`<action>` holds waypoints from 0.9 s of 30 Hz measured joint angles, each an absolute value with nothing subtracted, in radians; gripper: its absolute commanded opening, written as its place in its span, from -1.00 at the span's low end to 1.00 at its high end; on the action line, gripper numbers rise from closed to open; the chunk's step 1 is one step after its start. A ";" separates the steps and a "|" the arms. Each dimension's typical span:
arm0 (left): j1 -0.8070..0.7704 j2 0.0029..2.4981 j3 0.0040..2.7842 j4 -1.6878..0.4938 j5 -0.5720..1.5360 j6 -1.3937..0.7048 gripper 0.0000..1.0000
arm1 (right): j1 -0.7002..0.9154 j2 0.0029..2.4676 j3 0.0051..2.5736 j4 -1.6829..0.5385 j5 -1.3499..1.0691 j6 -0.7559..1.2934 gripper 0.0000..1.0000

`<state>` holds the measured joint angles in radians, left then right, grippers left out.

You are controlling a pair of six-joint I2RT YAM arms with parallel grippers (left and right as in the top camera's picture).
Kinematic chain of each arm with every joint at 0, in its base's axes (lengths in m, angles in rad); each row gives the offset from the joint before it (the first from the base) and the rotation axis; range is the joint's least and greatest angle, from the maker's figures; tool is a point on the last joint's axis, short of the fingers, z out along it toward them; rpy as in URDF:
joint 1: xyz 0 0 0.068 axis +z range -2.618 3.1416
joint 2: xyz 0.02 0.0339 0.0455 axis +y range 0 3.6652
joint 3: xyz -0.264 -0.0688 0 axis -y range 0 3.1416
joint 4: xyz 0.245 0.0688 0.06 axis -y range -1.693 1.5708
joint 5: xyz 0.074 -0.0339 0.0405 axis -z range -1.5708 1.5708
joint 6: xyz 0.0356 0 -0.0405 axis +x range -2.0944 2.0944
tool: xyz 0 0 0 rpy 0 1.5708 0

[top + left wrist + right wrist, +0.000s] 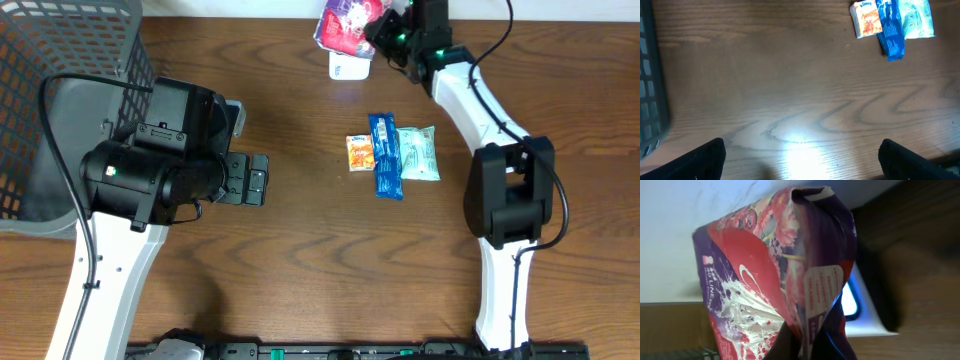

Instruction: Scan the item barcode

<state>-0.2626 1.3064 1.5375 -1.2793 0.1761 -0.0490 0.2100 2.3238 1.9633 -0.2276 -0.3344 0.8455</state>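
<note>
Wood-grain tabletop filled most of the overhead view. A grey mesh basket sat at its far-left corner, partly hidden by the left arm. What lay inside couldn't be told.

The left arm, black head on a white link, reached in from the near-left edge. Left pincer was released, jaws spread wide over bare wood w/ nothing between them. The right arm stretched from the near-right edge to the far edge of the tabletop.

The task item, a purple & red pouch w/ flower print & a white splash graphic, was up at the far-centre edge. Right pincer was clenched on it, holding it off the wood. Sideways on the purple side read "40" & letters starting "LINE", the rest cut off. A pale panel carried small red print, too fine to read.

Just below the pouch sat a white unit w/ a blue glow on its face in the right wrist view. No label visible on it.

Mid-tabletop, well apart from both pincers, 3 small packets lay side by side. A long blue packet was in the middle, touching the other two. A mint-green packet was on one side & a smaller orange packet on the other. The orange one had script along its top edge, too small to read for sure.
</note>
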 measured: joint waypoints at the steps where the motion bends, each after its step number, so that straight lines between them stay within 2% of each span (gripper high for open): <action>1: -0.263 1.306 1.538 -1.279 0.176 -0.049 0.96 | 0.203 2.324 1.972 -0.250 -0.335 0.832 -0.98; 8: -0.263 1.306 1.538 -1.279 0.176 -0.049 0.96 | 0.101 2.313 2.086 -0.584 -0.236 0.682 -0.98; 14: -0.263 1.306 1.538 -1.279 0.176 -0.049 0.96 | -0.117 2.230 2.109 -0.775 -0.176 0.593 -0.98; 22: -0.263 1.306 1.538 -1.280 0.176 -0.049 0.96 | -0.420 2.186 2.125 -0.970 -0.123 0.513 -0.98; 27: -0.263 1.306 1.538 -1.279 0.176 -0.049 0.96 | -0.545 2.186 2.121 -0.998 -0.094 0.484 -0.98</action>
